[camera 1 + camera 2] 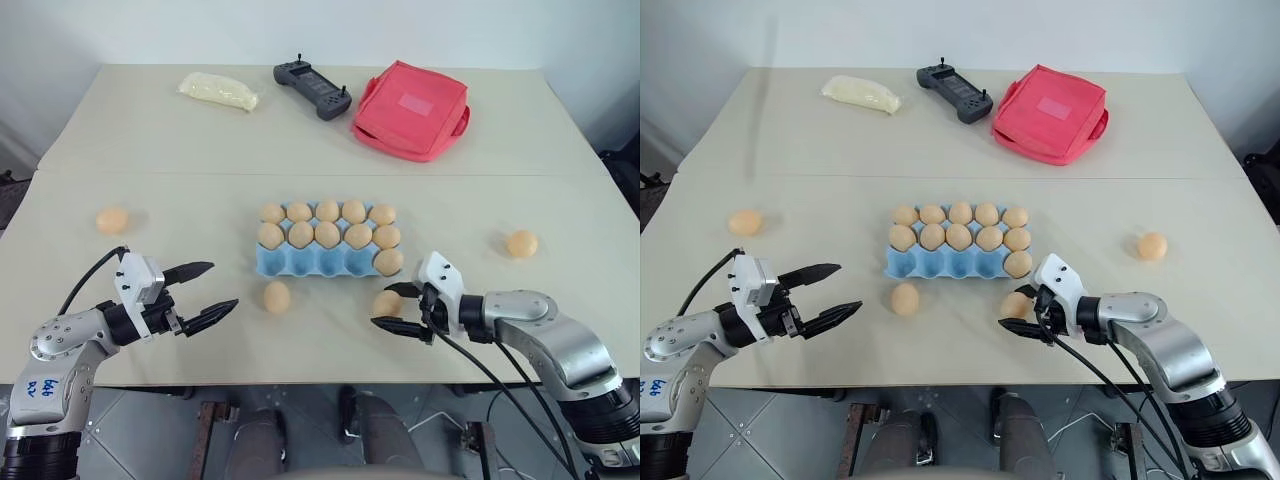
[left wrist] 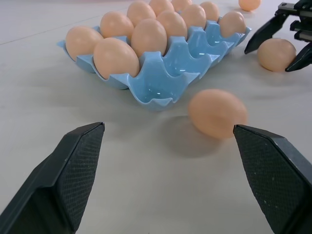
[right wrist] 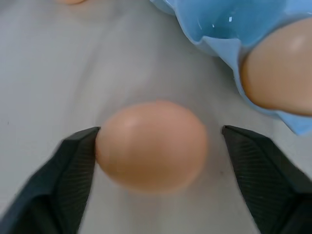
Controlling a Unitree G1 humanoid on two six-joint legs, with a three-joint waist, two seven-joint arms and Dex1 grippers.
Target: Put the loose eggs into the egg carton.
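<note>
Right gripper (image 1: 396, 307) has its jaws spread around a loose egg (image 1: 386, 302) at the egg carton's (image 1: 327, 262) 5 o'clock corner, one touching, so pinching comes next; left gripper (image 1: 204, 292) hovers, jaws spread.

It looked like a robot test lab. A plain beige table (image 1: 150, 200) stood against bare white walls (image 1: 100, 30). A handheld controller (image 1: 312, 88) lay on it.

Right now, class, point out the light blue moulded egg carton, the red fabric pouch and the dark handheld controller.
light blue moulded egg carton (image 1: 300, 263): left eye view, empty front cups
red fabric pouch (image 1: 410, 108): left eye view, top panel
dark handheld controller (image 1: 311, 89): left eye view, body
</note>
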